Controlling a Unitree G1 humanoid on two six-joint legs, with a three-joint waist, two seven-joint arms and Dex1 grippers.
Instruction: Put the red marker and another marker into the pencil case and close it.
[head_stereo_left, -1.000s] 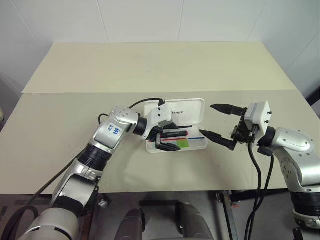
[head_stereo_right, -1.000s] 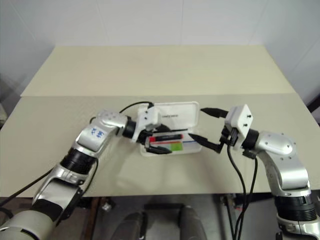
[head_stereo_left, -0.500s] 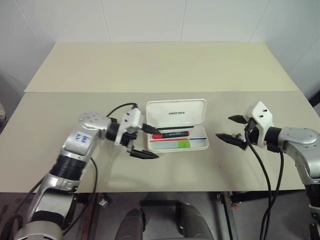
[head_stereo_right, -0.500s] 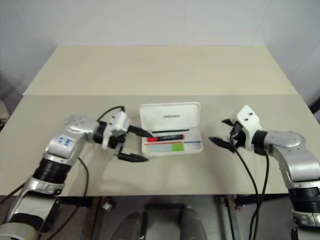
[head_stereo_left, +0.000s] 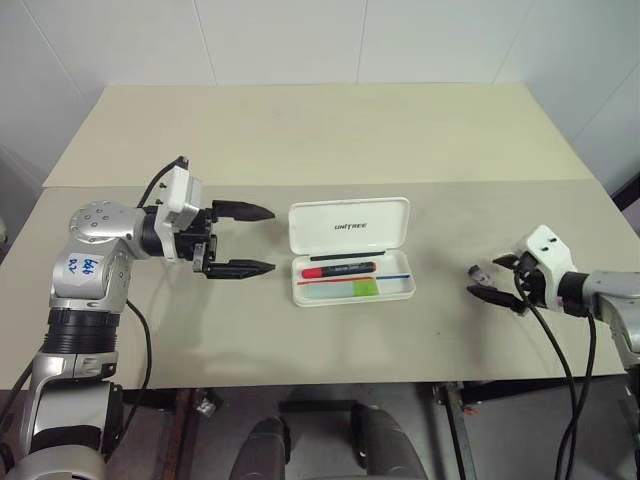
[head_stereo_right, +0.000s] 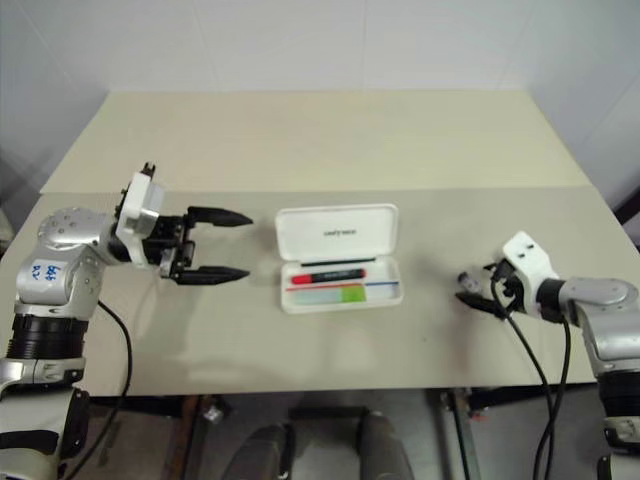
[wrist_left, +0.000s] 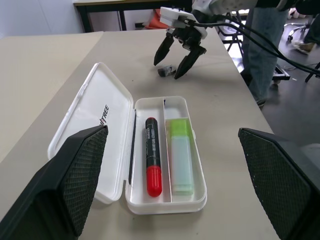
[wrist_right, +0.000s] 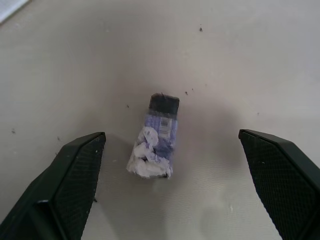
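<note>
Left eye view shows the pencil case (head_stereo_left: 352, 250) lying open near the middle of the bench (head_stereo_left: 300, 140), lid up toward 12 o'clock. The red marker (head_stereo_left: 340, 270) and the green highlighter (head_stereo_left: 352, 289) lie side by side in the tray, so both pens look put away. Before the closing, the eraser seems left to pick up. The left end effector (head_stereo_left: 240, 240) hangs at 9 o'clock from the case, wide open and holding nothing, maybe to push the lid shut. The right end effector (head_stereo_left: 492, 285) sits far off at 3 o'clock, open and empty, over a small wrapped eraser (wrist_right: 155, 137).
</note>
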